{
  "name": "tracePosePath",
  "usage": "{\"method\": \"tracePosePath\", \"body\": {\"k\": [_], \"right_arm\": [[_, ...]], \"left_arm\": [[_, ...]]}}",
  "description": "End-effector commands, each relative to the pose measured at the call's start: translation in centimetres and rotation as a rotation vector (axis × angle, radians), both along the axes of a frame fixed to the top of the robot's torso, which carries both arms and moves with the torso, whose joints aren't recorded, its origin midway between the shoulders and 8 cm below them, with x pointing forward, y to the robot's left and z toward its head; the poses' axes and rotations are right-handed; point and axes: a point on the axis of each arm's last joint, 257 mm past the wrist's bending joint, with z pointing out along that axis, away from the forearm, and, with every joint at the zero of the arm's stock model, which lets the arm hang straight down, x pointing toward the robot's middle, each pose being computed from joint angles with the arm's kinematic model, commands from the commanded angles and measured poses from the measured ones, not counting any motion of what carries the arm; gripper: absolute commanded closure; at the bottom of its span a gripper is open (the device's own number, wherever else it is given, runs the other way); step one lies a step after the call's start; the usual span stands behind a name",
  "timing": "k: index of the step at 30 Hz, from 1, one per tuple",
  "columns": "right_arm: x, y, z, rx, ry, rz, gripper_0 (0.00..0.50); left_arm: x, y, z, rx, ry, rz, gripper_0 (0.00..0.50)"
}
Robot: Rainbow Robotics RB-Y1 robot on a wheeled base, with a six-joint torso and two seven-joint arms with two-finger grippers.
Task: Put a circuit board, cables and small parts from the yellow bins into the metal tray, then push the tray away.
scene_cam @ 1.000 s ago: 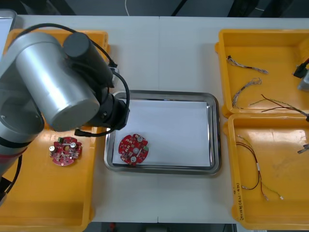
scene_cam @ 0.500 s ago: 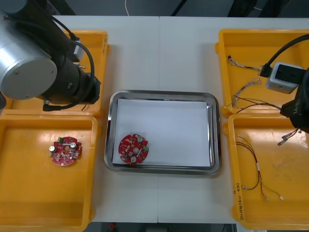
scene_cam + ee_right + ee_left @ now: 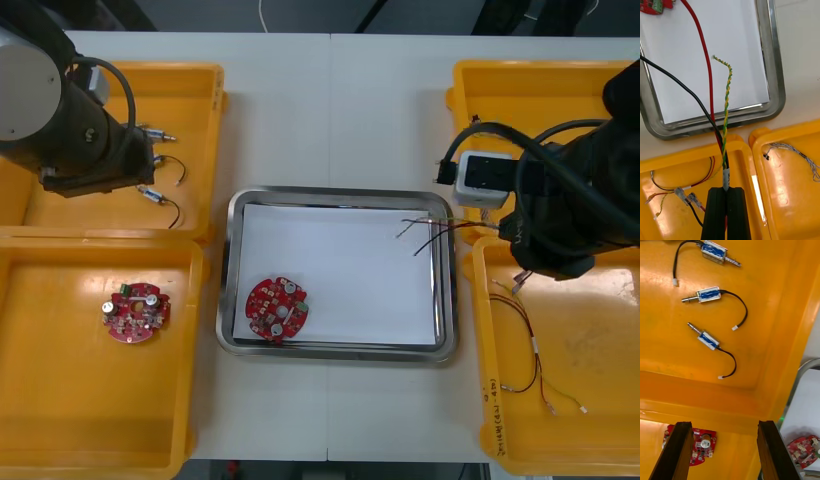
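Black right end effector (image 3: 727, 189) clamped on cables (image 3: 727, 97) over metal tray (image 3: 769, 56), left end effector (image 3: 724, 423) wide apart above yellow bin (image 3: 677, 363)

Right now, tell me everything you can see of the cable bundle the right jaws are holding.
The cable bundle is three thin strands: one red, one black, and a twisted yellow-and-green pair, gathered in a pale sleeve just above the right jaws, which are shut on it. It stretches out from over a yellow bin across the rim of the metal tray, its free ends spread over the tray's white inside. Whether those ends touch the tray I cannot tell.
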Motion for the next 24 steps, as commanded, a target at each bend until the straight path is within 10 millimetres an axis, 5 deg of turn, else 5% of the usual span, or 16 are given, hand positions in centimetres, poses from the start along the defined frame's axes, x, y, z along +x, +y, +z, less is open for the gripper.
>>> {"method": "tracePosePath", "body": {"k": [1, 10, 24], "right_arm": [[0.4, 3.1, 0.4, -0.001, -0.016, 0.050, 0.500], [0.5, 5.9, -0.9, -0.059, -0.032, 0.120, 0.500], [0.1, 6.5, -5.4, -0.170, 0.014, 0.147, 0.500]], "left_arm": [[2.4, 3.2, 4.1, 0.119, -0.074, -0.067, 0.000], [6.4, 4.3, 5.6, 0.111, -0.139, -0.097, 0.000], [10.9, 5.2, 6.7, 0.144, -0.206, -0.201, 0.000]]}}
